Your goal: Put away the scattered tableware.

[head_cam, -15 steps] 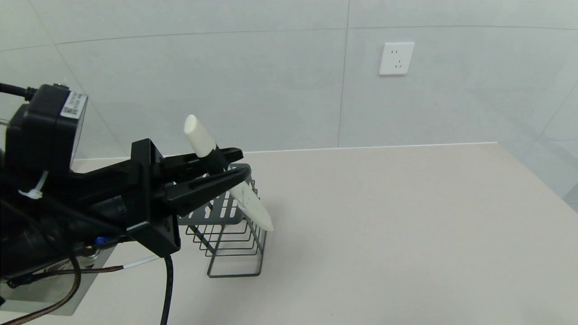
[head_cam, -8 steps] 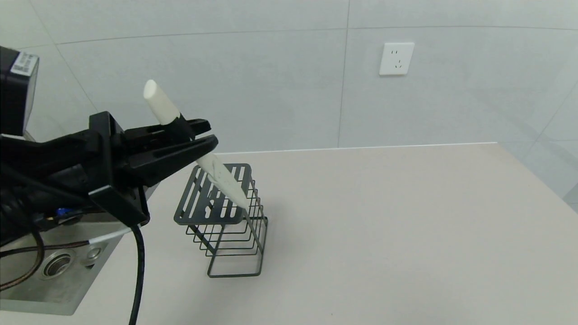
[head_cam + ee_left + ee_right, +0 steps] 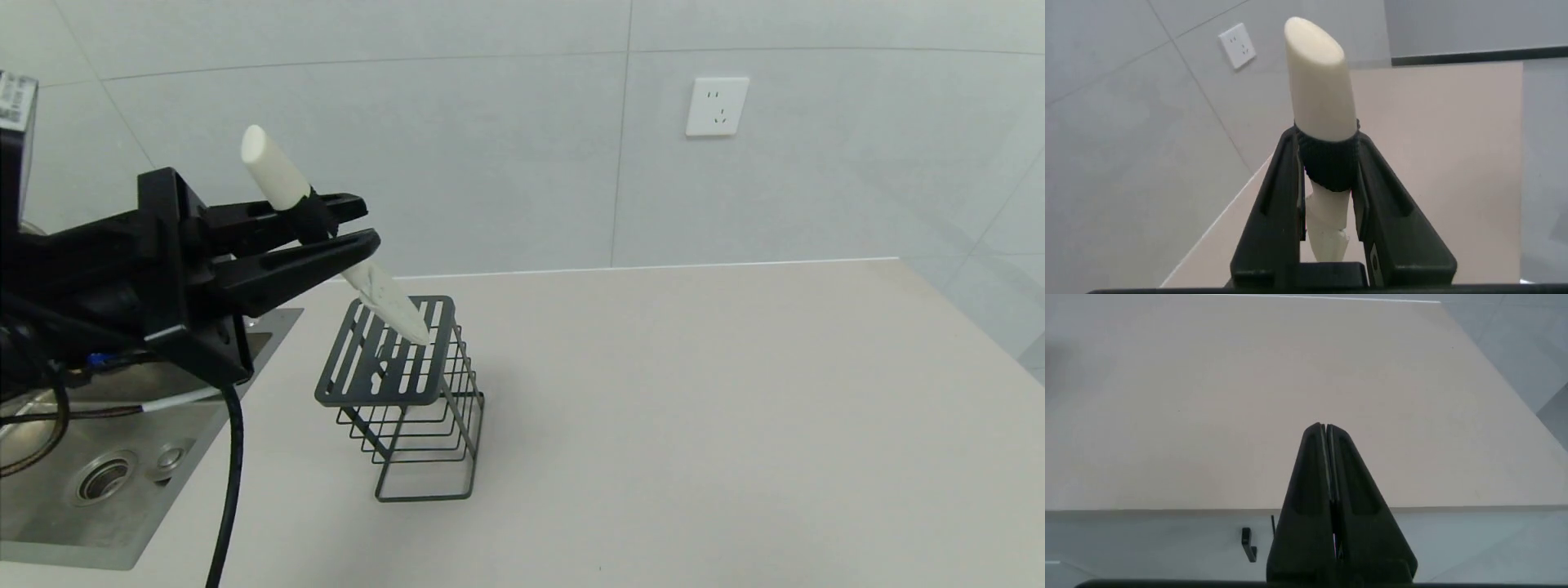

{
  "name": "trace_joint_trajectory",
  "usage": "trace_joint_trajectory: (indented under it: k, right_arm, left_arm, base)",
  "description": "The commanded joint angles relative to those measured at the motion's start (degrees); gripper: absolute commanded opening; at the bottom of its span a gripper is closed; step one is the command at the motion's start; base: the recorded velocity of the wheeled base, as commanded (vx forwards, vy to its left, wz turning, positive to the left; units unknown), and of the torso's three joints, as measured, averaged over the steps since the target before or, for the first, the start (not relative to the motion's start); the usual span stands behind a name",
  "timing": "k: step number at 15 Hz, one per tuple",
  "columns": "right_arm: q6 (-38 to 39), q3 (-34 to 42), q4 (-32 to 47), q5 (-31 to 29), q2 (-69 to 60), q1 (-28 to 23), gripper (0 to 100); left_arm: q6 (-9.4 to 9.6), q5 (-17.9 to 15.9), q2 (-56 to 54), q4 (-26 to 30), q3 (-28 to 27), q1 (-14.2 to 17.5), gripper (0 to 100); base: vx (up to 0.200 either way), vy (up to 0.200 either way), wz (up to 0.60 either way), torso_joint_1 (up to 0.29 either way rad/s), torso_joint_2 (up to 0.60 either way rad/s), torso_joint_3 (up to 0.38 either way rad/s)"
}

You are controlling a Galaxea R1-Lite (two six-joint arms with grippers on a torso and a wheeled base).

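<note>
Beige countertop [image 3: 694,408], grey tiled wall: white knife [image 3: 390,304], tilted, tip over slotted top of black wire rack [image 3: 384,371], clamped in left gripper [image 3: 369,220]; right gripper [image 3: 1327,437] closed, empty; sink [image 3: 49,523] near rack.

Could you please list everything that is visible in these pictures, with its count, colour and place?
knife: 1, white with a black collar, held tilted, tip over the rack's top
wire rack: 1, black, standing on the countertop beside the sink
sink: 1, steel, set in the countertop's left end
wall socket: 1, white, on the wall
countertop: 1, beige
wall: grey tiles, behind the countertop
left gripper: 1, black, shut on the knife's collar
right gripper: 1, black, shut, above the countertop
</note>
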State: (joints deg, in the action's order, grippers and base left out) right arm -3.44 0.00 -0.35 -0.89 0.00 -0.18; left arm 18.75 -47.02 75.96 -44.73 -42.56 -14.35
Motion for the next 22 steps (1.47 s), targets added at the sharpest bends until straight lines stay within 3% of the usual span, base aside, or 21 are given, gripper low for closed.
trace_joint_trajectory:
  k: [1, 7, 11, 22]
  right_arm:
    - [-0.1, 0.0, 0.1, 0.0, 0.1, 0.0, 0]
    - [1.2, 0.0, 0.2, 0.0, 0.1, 0.0, 0]
    - [1.2, 0.0, 0.2, 0.0, 0.1, 0.0, 0]
    - [1.2, 0.0, 0.2, 0.0, 0.0, 0.0, 0]
  left_arm:
    - [1.73, -1.3, 4.4, -0.1, -2.1, 1.6, 0]
    - [2.70, -1.1, 7.8, -0.7, -3.0, 1.8, 0]
    - [2.70, 4.6, 10.3, -1.2, -6.4, 1.8, 0]
    - [3.22, 4.8, 9.6, -1.2, -3.0, 1.7, 0]
  base:
    - [0.000, 0.000, 0.00, 0.000, 0.00, 0.000]
    - [0.000, 0.000, 0.00, 0.000, 0.00, 0.000]
    - [0.000, 0.000, 0.00, 0.000, 0.00, 0.000]
    - [0.000, 0.000, 0.00, 0.000, 0.00, 0.000]
